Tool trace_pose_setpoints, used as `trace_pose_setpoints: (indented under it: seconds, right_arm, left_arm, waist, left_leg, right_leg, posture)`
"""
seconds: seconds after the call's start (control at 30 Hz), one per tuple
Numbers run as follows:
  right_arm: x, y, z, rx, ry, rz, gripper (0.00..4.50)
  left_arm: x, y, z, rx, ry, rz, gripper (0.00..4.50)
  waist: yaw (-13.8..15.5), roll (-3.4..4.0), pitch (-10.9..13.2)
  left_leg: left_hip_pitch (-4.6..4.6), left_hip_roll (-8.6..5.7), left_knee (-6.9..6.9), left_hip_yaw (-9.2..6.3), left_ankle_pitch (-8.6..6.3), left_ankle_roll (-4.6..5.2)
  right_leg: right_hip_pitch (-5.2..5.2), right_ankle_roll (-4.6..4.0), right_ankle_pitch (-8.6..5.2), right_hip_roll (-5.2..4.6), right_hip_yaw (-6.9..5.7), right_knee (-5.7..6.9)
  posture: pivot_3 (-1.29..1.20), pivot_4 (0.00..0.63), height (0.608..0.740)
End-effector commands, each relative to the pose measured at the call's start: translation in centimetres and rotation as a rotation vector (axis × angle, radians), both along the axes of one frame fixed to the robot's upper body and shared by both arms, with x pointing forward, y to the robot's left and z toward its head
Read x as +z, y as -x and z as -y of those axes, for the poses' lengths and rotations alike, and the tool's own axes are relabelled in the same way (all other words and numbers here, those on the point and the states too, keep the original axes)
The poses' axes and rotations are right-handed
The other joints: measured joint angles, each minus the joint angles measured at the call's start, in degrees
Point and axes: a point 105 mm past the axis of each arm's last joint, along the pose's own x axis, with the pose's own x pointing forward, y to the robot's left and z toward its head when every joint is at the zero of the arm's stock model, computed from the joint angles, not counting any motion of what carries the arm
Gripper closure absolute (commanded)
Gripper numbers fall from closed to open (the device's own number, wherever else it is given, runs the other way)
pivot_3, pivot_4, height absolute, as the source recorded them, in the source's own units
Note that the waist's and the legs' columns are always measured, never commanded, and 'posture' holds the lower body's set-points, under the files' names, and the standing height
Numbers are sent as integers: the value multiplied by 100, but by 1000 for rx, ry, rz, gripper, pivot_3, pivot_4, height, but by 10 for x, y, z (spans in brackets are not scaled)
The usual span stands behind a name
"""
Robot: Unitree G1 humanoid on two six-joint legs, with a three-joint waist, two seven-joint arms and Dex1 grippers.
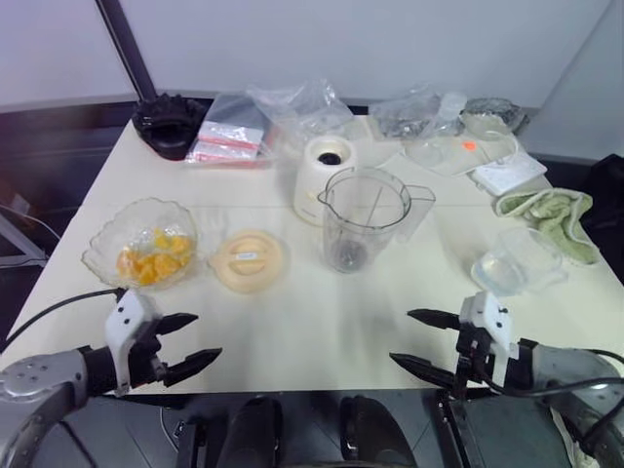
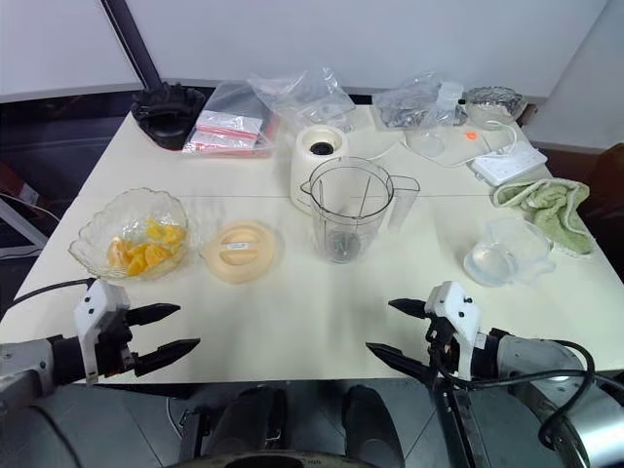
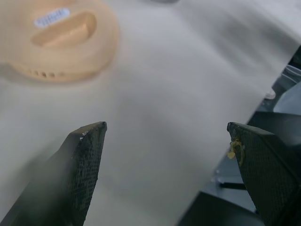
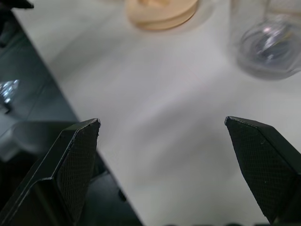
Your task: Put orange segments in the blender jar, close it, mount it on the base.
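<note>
Orange segments (image 1: pixel 154 260) lie in a scalloped glass bowl (image 1: pixel 109 241) at the table's left. The clear blender jar (image 1: pixel 364 216) stands upright and uncovered in the middle, its blade visible at the bottom. Just behind it sits the cream-white base (image 1: pixel 324 173) with its dark socket. A pale orange lid (image 1: pixel 248 259) lies flat between bowl and jar. My left gripper (image 1: pixel 192 342) hovers open at the near left edge, below the bowl. My right gripper (image 1: pixel 415 340) is open at the near right edge. Both hold nothing.
A small clear container (image 1: pixel 515 263) and a green cloth (image 1: pixel 552 215) sit at the right. Plastic bags (image 1: pixel 292 109), a black holder (image 1: pixel 170 123), a glass dish (image 1: pixel 490 113) and a white pad (image 1: pixel 507 174) crowd the far side.
</note>
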Motion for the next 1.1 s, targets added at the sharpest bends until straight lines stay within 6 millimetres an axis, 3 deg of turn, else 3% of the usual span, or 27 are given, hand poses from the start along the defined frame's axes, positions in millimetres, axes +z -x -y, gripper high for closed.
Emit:
trace_pose_setpoints:
  seconds: [0.03, 0.77, 0.9, 1.0, 1.1]
  right_arm:
    - [7, 1, -7, 10, -11, 32, 0]
    - [12, -4, -21, 3, -23, 61, 0]
    - [17, -8, -23, 13, -35, 62, 0]
    - [40, -12, -36, 68, -113, 86, 0]
    - [58, -4, -56, 193, -166, 92, 0]
  left_arm:
    - [5, -2, 3, -6, 15, 19, 216]
    - [11, -11, 9, 22, 38, 28, 216]
    - [33, -30, 1, 122, 94, 67, 216]
    - [56, -54, -12, 266, 100, 113, 216]
    - [84, -87, -31, 498, 139, 117, 216]
  waist:
    - [2, 0, 0]
    - [15, 0, 0]
    - [23, -4, 1]
    - [13, -3, 1]
    - [29, -14, 9]
  left_leg:
    - [-4, -1, -1, 1, -2, 5]
    - [0, 1, -1, 4, -5, 12]
    - [1, 0, 8, -2, -3, 12]
    - [5, 0, 9, -4, -2, 11]
    - [7, 0, 10, -12, 2, 10]
  right_leg:
    - [-4, -2, 2, -1, 0, 1]
    - [-6, 0, 1, 14, -15, 22]
    - [-4, 1, 1, 15, -19, 31]
    - [0, 4, 3, 19, -19, 37]
    - [3, 34, 20, 25, -20, 39]
  posture:
    - [0, 150, 740]
    - [0, 150, 740]
    - [0, 150, 740]
    - [0, 150, 740]
    - [0, 150, 740]
